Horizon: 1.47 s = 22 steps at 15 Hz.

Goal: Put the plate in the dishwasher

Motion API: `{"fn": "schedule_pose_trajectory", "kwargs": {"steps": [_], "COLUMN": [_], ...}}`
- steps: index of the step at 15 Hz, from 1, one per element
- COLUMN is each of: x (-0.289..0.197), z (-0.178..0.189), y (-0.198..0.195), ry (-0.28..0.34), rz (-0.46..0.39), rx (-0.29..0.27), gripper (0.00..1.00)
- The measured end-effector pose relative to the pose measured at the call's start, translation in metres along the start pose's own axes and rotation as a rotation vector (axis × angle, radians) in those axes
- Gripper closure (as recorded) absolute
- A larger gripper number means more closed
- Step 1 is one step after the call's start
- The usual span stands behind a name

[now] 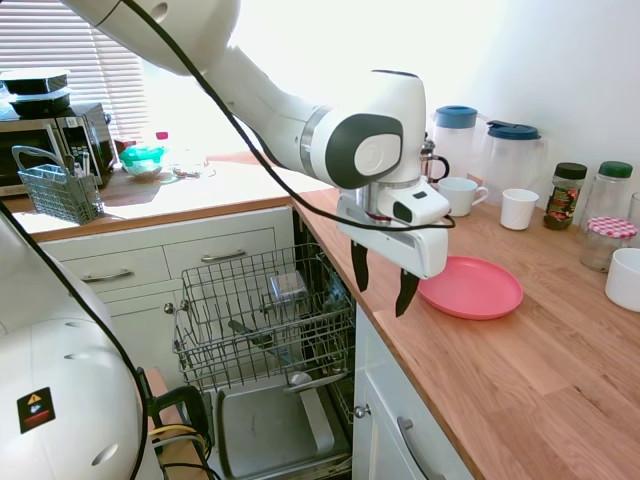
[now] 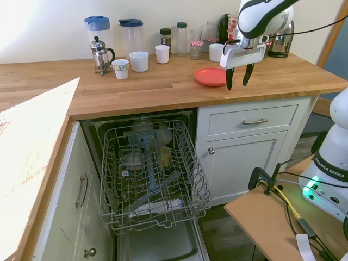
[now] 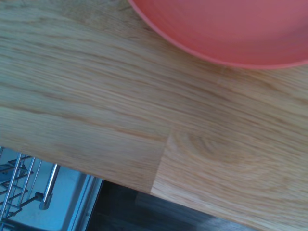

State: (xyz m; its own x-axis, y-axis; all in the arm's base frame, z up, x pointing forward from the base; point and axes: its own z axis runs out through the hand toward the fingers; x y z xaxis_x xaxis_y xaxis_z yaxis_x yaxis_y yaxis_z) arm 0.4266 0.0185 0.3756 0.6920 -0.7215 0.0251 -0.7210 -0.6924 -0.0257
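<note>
First exterior view: jaws (image 1: 383, 278) spread, empty, hanging over the bench (image 1: 520, 380) edge just beside the plate (image 1: 472, 286).
Second exterior view: plate (image 2: 211, 76) flat on bench; dishwasher (image 2: 152, 176) rack pulled out, door down.
Wrist view: plate (image 3: 231, 29) rim, wood grain.

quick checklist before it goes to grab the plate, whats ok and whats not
1. Gripper open and empty: ok.
2. Plate flat on the counter, nothing on it: ok.
3. Gripper lined up over the plate: not ok, it hangs beside the rim toward the counter edge.
4. Mugs and jars apart from the plate: ok.
5. Dishwasher door down, rack pulled out: ok.
6. Free slot in the rack for the plate: cannot tell, some items already sit in it.
</note>
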Motion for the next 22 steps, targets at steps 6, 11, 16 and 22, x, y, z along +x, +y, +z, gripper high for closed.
{"fn": "schedule_pose_trajectory", "kwargs": {"steps": [6, 11, 16, 22], "x": [0.019, 0.082, 0.139, 0.172], "z": [-0.009, -0.022, -0.01, 0.025], "y": [0.008, 0.023, 0.022, 0.001], "ry": [0.014, 0.018, -0.021, -0.106], "rz": [0.079, 0.217, 0.303, 0.346], "rx": [0.025, 0.135, 0.246, 0.302], "gripper": [0.0, 0.0, 0.0, 1.0]}}
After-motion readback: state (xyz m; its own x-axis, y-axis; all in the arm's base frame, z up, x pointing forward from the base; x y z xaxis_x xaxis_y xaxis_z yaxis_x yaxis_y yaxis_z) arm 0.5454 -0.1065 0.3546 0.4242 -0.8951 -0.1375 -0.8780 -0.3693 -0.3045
